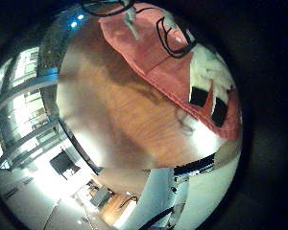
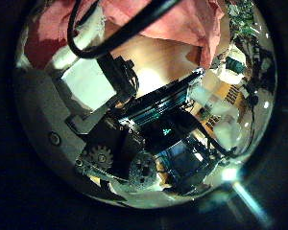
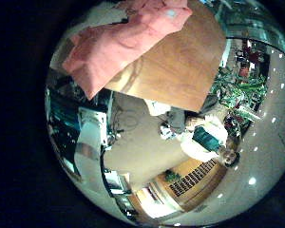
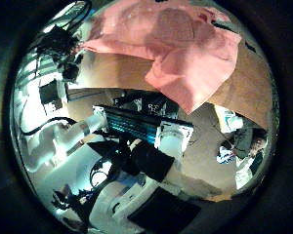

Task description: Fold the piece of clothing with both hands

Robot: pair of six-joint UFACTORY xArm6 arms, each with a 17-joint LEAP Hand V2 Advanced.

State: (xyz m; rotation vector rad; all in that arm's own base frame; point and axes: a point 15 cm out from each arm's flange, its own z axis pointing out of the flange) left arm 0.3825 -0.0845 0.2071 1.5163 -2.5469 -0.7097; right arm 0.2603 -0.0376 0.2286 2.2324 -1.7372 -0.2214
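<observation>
On a wooden desk (image 1: pixel 134 110), a pink piece of clothing (image 4: pixel 176 44) lies rumpled and partly bunched, one edge hanging over the desk's rim in the right thumb side palm view. In the left little finger side palm view, a robot hand (image 1: pixel 209 81) rests its black and white fingers (image 1: pixel 198 94) on the garment (image 1: pixel 154 53) near its edge, but whether they pinch the cloth cannot be told, nor which hand it is. The left thumb side palm view shows the left robot hand (image 2: pixel 115 115) with the pink fabric (image 2: pixel 173 24) just beyond it, its grip unclear. The right robot hand (image 4: pixel 146 132) appears apart from the clothing (image 3: pixel 123 43); its fingers' state cannot be told.
</observation>
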